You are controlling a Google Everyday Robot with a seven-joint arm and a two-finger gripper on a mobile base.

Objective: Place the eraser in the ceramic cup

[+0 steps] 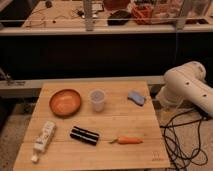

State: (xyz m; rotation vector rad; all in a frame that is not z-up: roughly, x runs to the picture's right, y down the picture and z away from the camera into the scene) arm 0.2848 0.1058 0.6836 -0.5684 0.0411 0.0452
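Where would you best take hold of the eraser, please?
Across its short width at mid-length, from above: the eraser lies flat on the table, its long sides free. The gripper is out of view, past the arm at the right.

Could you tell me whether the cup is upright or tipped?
Upright: the cup stands on its base, rim on top. The gripper is out of view.

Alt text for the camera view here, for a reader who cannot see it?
A black striped eraser lies on a wooden table, apart from the whitish ceramic cup standing behind it. Also there: an orange-brown bowl, a white tube, a carrot and a light-blue lump. A white robot arm stands at right, its tool out of frame.
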